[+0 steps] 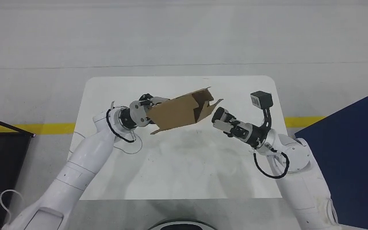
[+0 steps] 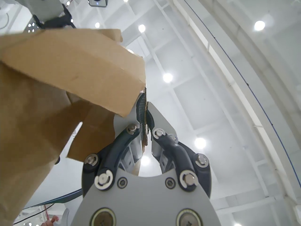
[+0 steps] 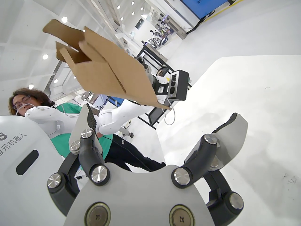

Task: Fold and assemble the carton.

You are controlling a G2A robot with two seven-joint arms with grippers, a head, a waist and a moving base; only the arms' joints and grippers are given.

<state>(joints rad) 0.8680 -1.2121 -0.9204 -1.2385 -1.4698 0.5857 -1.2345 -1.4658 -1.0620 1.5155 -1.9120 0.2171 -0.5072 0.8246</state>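
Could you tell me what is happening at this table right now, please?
The robot is partway through putting a cardboard carton together. Its left pincer is shut on one edge of the carton and holds it in the air above the white table. The carton is partly opened, with its end flaps loose. The right pincer is open, close to that flapped end but apart from it.

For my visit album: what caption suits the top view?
Left gripper holds a half-folded carton above the white table while the open right gripper hovers beside it.
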